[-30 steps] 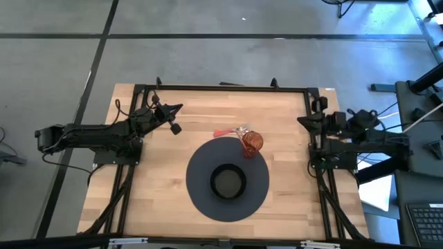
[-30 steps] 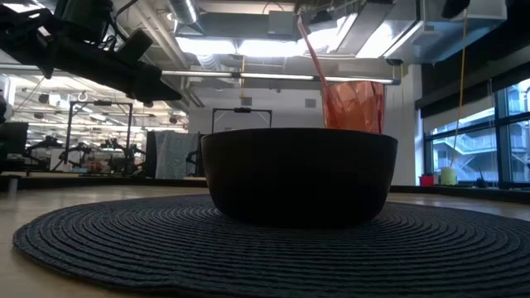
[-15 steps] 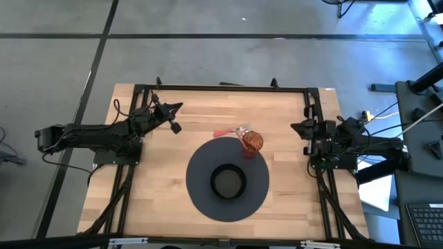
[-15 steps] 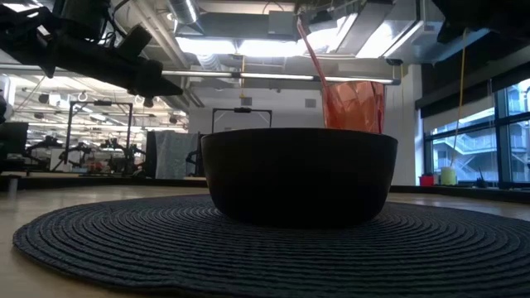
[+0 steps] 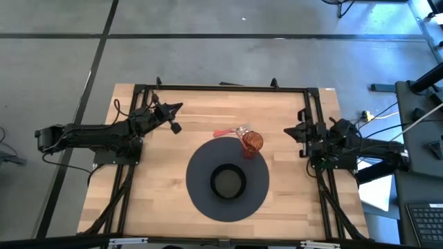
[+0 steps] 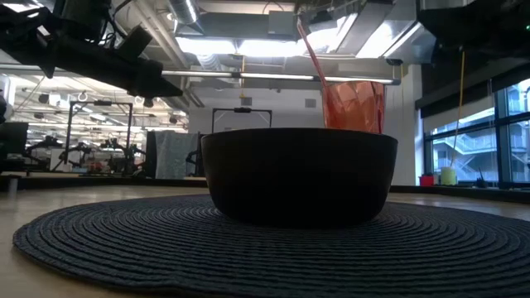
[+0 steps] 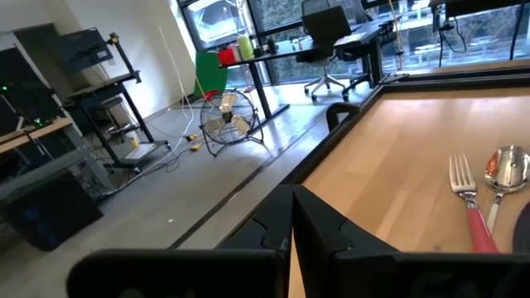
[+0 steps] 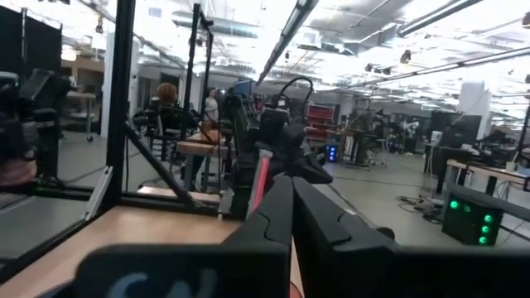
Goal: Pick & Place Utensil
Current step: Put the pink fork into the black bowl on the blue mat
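Note:
A fork with a red handle (image 7: 469, 207) and a spoon (image 7: 505, 169) lie flat on the wood just beyond the far edge of the round dark mat (image 5: 201, 197); from above they show as the utensils (image 5: 232, 131). An orange see-through cup (image 5: 251, 143) stands on the mat's far rim, behind the dark bowl (image 5: 228, 181). In the low view a pink stem (image 6: 311, 51) slants up past the cup (image 6: 354, 106); whether it stands in the cup I cannot tell. My left gripper (image 5: 176, 116), shut (image 7: 291, 197), hovers left of the utensils. My right gripper (image 5: 288, 131), shut (image 8: 291, 184), hangs right of the cup.
A black frame (image 5: 221, 88) runs along the table's far, left and right edges. Bare wood lies between the cup and my right gripper and along the near corners. The room beyond the table holds desks, stands and a person far off (image 8: 168, 103).
My right arm has reached out from the table's right edge toward the left, bringing its shut gripper closer to the cup. The cup, bowl and utensils have stayed where they were.

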Available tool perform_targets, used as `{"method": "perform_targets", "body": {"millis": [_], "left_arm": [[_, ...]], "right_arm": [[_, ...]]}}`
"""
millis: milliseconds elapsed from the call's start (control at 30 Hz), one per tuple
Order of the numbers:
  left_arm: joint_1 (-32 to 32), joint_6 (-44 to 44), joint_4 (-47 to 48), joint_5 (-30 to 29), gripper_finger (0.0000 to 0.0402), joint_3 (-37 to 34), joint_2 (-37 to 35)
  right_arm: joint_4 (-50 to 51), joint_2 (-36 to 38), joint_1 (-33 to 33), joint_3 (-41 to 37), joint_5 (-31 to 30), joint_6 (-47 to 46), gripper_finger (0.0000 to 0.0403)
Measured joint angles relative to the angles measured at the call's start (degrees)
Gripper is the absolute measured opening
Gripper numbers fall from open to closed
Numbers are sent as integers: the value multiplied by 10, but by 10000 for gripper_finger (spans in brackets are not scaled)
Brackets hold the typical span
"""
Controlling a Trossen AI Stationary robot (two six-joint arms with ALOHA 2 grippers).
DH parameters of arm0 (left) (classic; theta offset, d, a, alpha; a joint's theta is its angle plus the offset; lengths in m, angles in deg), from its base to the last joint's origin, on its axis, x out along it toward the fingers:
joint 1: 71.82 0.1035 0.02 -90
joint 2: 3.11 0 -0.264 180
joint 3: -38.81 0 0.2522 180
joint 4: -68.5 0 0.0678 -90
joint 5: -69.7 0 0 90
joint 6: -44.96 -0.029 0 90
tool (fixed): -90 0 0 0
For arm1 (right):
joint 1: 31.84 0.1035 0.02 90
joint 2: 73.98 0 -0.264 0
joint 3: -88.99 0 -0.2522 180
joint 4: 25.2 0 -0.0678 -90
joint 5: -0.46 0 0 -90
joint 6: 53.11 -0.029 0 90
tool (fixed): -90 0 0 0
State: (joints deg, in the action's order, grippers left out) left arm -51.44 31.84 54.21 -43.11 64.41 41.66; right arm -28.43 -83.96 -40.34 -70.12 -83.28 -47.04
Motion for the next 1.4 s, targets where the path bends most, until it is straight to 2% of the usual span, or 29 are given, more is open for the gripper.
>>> {"method": "perform_targets", "body": {"millis": [467,600,1400], "left_arm": [[0,-10,-5,0,5,0,0],[0,-10,-7,0,5,0,0],[0,13,-10,0,4,0,0]], "right_arm": [[-23,0,-54,-29,12,-44,4],[-16,0,-56,-29,39,-46,4],[-14,0,-56,-29,38,-43,4]]}}
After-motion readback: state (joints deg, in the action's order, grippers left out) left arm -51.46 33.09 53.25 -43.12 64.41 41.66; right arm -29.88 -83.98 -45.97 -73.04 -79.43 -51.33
